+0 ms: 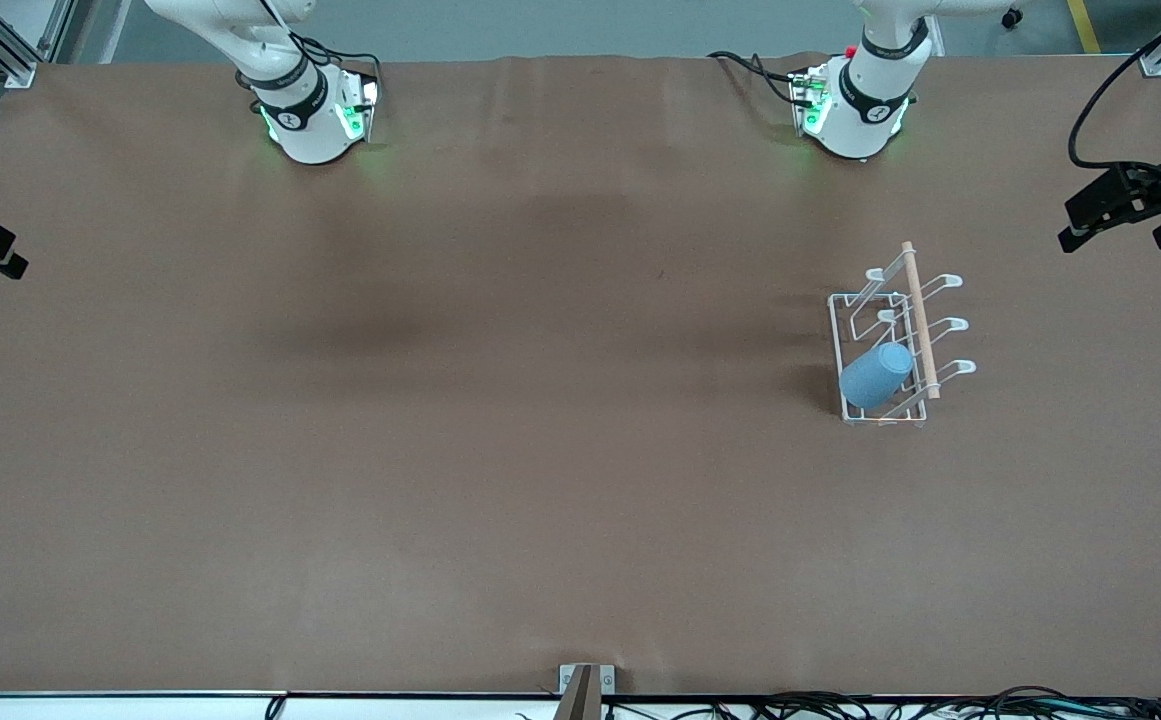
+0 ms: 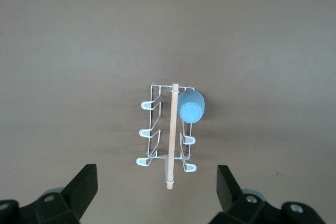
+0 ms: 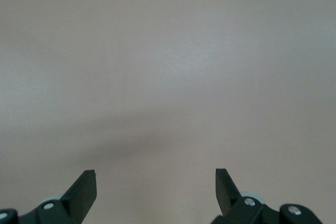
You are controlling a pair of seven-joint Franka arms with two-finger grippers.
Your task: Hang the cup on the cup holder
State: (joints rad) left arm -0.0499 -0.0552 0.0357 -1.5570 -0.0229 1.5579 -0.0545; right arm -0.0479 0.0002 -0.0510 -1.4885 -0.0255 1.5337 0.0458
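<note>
Front view: I see the brown desk (image 1: 500, 420) with the cup holder (image 1: 898, 340) toward the left arm's end, standing upright on its wire base, wooden dowel (image 1: 919, 318) along the top. The cup (image 1: 876, 375) hangs tilted on a prong on the side facing the right arm's end, at the end of the rack nearest the front camera; from the rack's centre it sits at about 7 o'clock. Both arm bases stand along the top edge. Both grippers show here.

Left wrist view: I have the left gripper (image 2: 157, 187) high over the cup holder (image 2: 168, 135), looking straight down on it. Its fingers (image 2: 84, 184) are spread wide, released, nothing between them. The cup (image 2: 190, 106) is seated on one end prong just beside the dowel (image 2: 172, 135), closed bottom facing up and out.

Right wrist view: the right gripper (image 3: 156, 187) is over bare desk (image 3: 168, 77), fingers (image 3: 83, 187) spread wide, released, holding nothing. This arm waits.
</note>
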